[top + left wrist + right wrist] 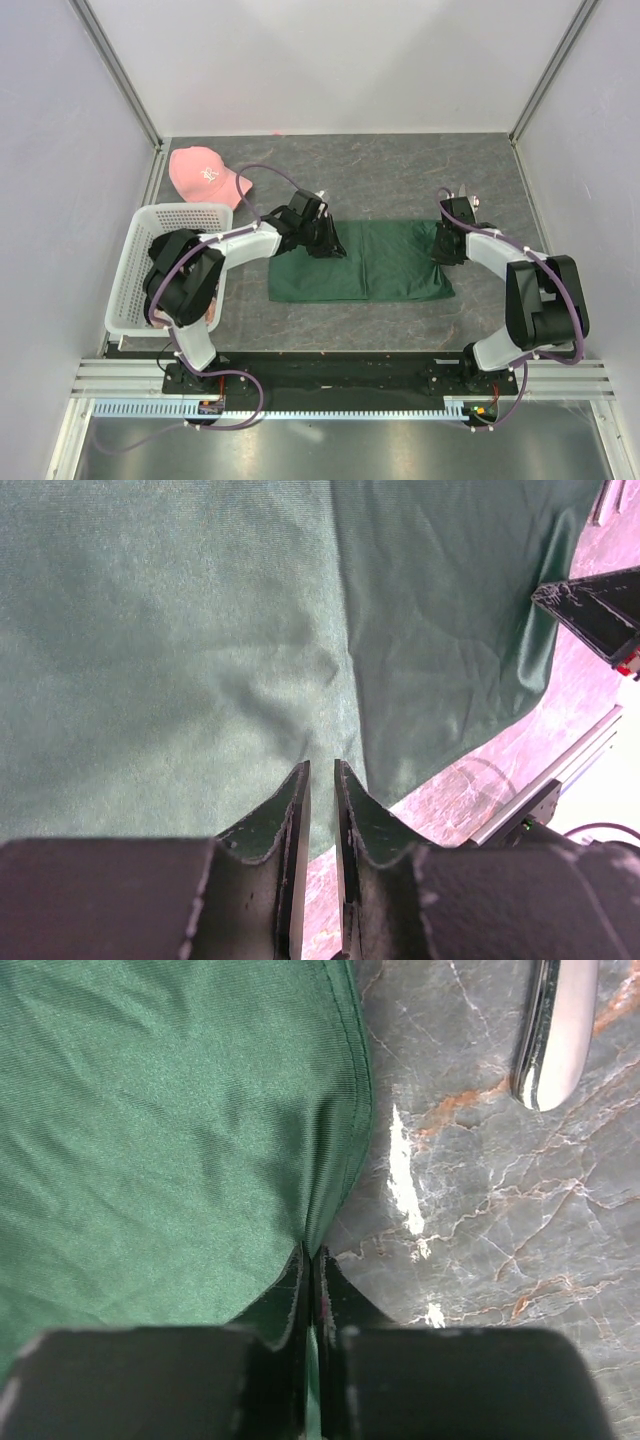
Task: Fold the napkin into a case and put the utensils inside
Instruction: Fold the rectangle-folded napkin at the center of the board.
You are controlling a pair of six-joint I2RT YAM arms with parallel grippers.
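Top external view showed the napkin (400, 265) laid flat as a wide strip at the middle of the table (420, 170), with a crease running across it near its centre. Over its middle the left gripper (330, 245) was set. In the left wrist view its jaws were seen narrowed to a slit over the cloth, but whether any cloth was pinched could not be told. At the three o'clock edge the right gripper (447, 248) was seen closed on the napkin's hem, with a sliver of green caught between the jaws. One of the utensils (555, 1030) lay on bare table at one o'clock from that gripper, apart from the cloth. The fold was judged best done with both far corners lifted only slightly, carried together toward six o'clock, and kept taut, so that the edges would be matched and no wrinkle trapped.
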